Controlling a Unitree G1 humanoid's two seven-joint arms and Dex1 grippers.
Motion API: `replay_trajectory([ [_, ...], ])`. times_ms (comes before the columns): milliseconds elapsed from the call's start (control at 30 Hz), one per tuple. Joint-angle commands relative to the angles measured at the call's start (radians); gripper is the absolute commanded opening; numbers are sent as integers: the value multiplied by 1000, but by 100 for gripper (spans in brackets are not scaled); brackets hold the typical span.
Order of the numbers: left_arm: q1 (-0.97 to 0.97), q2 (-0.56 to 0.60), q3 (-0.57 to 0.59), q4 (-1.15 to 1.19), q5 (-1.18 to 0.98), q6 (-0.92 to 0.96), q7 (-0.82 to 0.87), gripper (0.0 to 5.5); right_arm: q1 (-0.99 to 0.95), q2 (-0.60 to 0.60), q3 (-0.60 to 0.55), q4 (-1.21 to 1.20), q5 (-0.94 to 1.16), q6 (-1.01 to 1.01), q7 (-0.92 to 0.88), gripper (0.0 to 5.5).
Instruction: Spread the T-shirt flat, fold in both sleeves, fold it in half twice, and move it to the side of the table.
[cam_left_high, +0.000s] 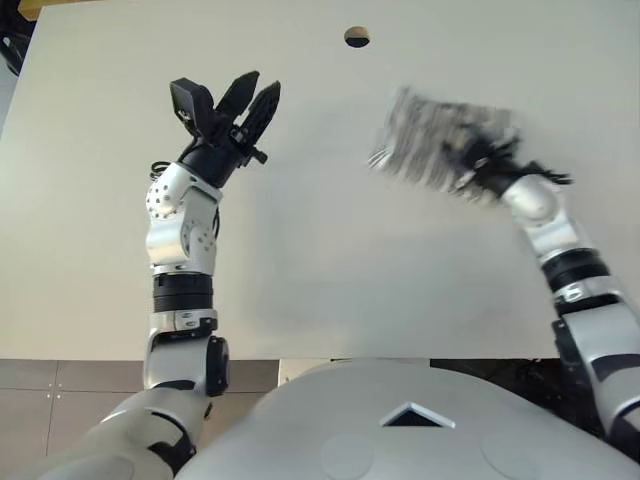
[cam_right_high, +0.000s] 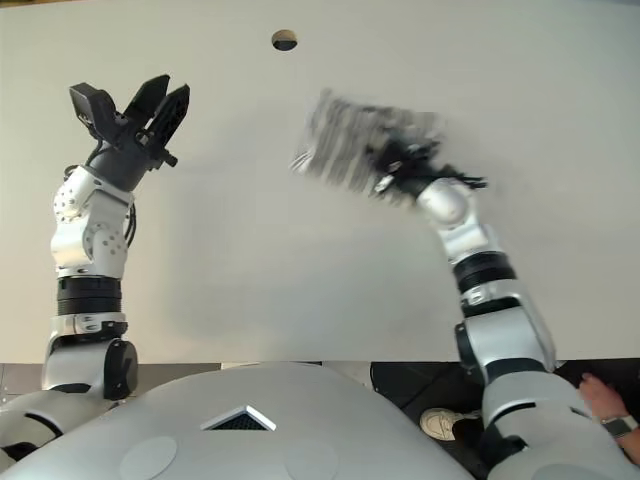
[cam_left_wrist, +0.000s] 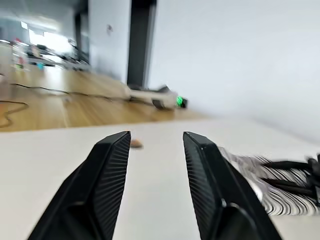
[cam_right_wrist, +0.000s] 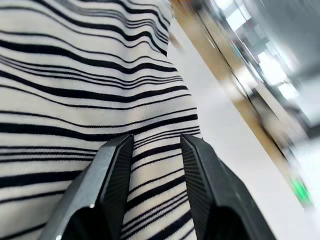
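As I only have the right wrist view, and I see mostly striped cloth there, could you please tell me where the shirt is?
Observer: The T-shirt is held up over the table's right half, by the right tool.
Operator: Thank you. Where is the left arm?
Observer: The left tool is up over the table's left half, open, empty and apart from the shirt.
Operator: Is there anything on the table?
Observer: A small round hole sits near its far edge.
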Motion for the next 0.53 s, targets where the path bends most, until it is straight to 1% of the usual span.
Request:
replay_trajectory([
  [33, -109, -89, 46, 84, 54, -146, 148, 195, -60, -81, -141, 165, 49, 40, -133, 173],
  [133, -150, -102, 35, 146, 124, -246, 185, 195, -98, -43, -111, 116, -49, -58, -315, 173],
  [200, -188, -125, 50, 171, 76, -215, 175, 195, -118, -62, -6, -44, -316, -88, -613, 173],
  [233, -216, -134, 53, 192, 64, -199, 179, 195, -130, -49, 31, -167, -443, -75, -737, 173],
  [267, -246, -135, 50, 219, 79, -196, 197, 195, -147, -27, 62, -269, -543, -51, -830, 173],
  [300, -276, -125, 34, 250, 148, -228, 251, 195, -171, 7, 81, -333, -597, -28, -871, 173],
  [333, -309, -117, 22, 280, 212, -282, 300, 195, -199, 47, 92, -371, -619, -12, -886, 173],
  [400, -391, -119, 20, 326, 299, -371, 408, 195, -260, 153, 77, -350, -533, -24, -833, 173],
  [467, -462, -118, -14, 350, 397, -306, 528, 195, -286, 278, 7, -312, -291, -54, -681, 173],
  [533, -490, -129, -46, 365, 448, -323, 560, 195, -258, 353, -49, -327, -101, -72, -555, 173],
])
